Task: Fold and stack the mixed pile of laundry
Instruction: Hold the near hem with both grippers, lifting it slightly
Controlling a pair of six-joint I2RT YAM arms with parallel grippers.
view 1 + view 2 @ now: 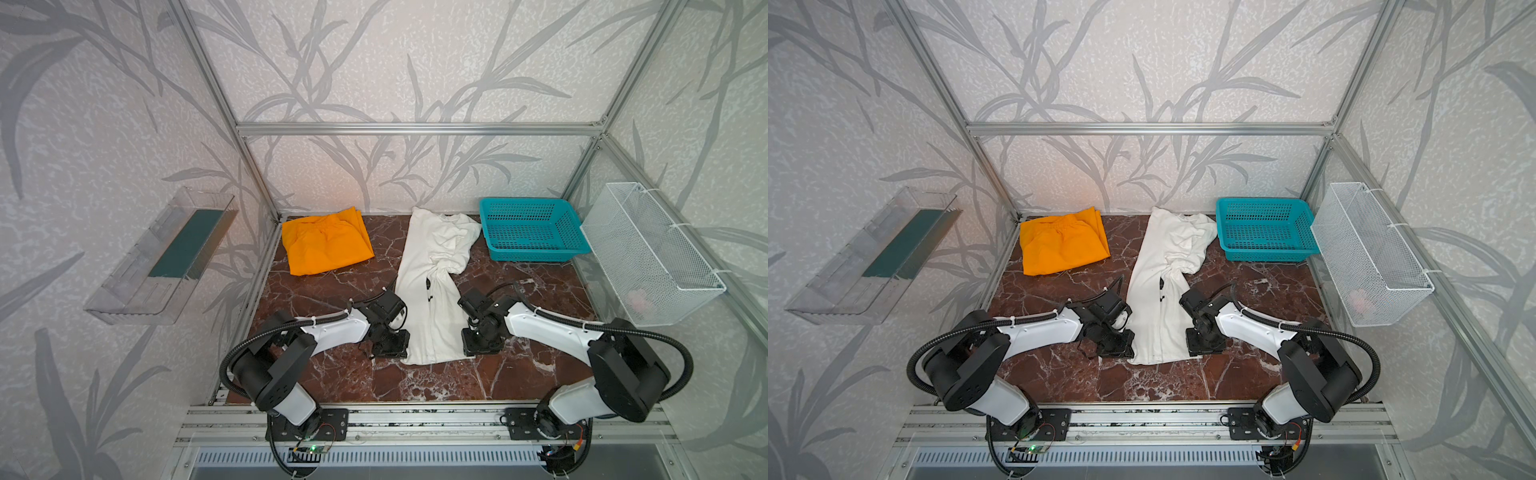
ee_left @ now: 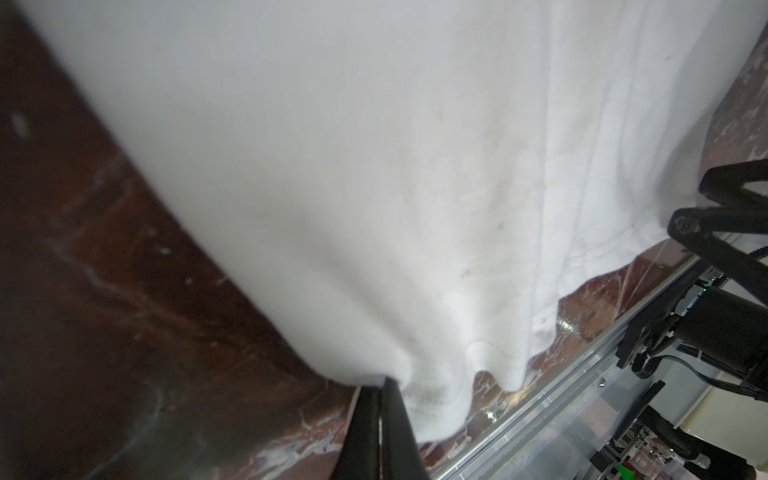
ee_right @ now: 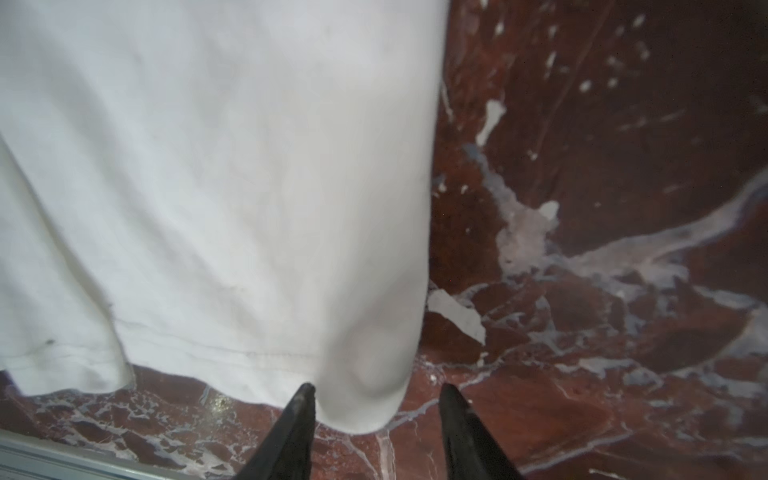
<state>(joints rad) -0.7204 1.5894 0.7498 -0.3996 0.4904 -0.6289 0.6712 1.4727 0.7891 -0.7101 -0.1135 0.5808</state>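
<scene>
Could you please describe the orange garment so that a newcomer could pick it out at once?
Find the dark red marble tabletop and look to its far left corner, by the back wall. The orange trousers lie there in a flat bundle, apart from the white shirt at the middle. They are the only orange cloth: the shirt is white, the basket teal.

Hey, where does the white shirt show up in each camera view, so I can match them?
Top view: the white shirt lies lengthwise mid-table, left of the teal basket.
Top view: it is in the same central spot.
Left wrist: it fills most of the picture.
Right wrist: it covers over half the picture.
Shared landmark: the red marble tabletop under its hem.
</scene>
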